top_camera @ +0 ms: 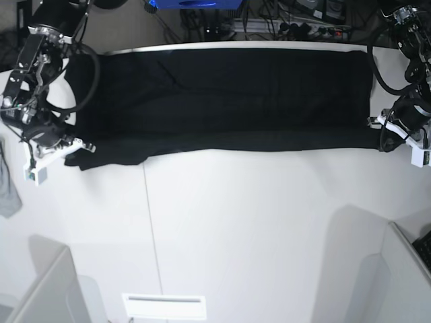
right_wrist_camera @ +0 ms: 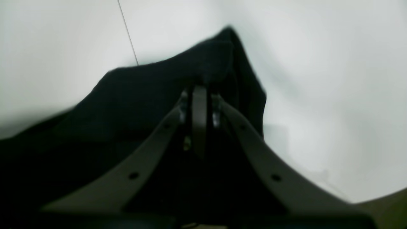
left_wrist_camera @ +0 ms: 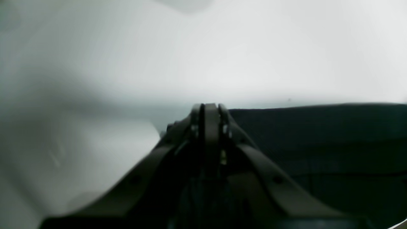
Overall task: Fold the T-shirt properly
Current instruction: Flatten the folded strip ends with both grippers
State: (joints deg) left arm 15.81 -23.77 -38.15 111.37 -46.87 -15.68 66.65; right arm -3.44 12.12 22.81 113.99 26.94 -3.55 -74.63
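Observation:
The black T-shirt [top_camera: 222, 101] lies as a long flat band across the far part of the white table [top_camera: 242, 229]. My left gripper [top_camera: 372, 123] sits at the shirt's right near corner. In the left wrist view its fingers [left_wrist_camera: 210, 109] are pressed together, with the T-shirt [left_wrist_camera: 318, 143] meeting them from the right. My right gripper [top_camera: 89, 146] is at the shirt's left near corner. In the right wrist view it [right_wrist_camera: 199, 89] is shut on the T-shirt [right_wrist_camera: 143, 95], and the cloth rises in a peak just beyond the tips.
A small light-grey cloth [top_camera: 8, 185] hangs at the table's left edge. A thin seam [top_camera: 151, 229] runs down the table. White panels stand at the near left [top_camera: 47, 289] and near right [top_camera: 404, 282]. Cables and gear [top_camera: 269, 23] lie behind the table.

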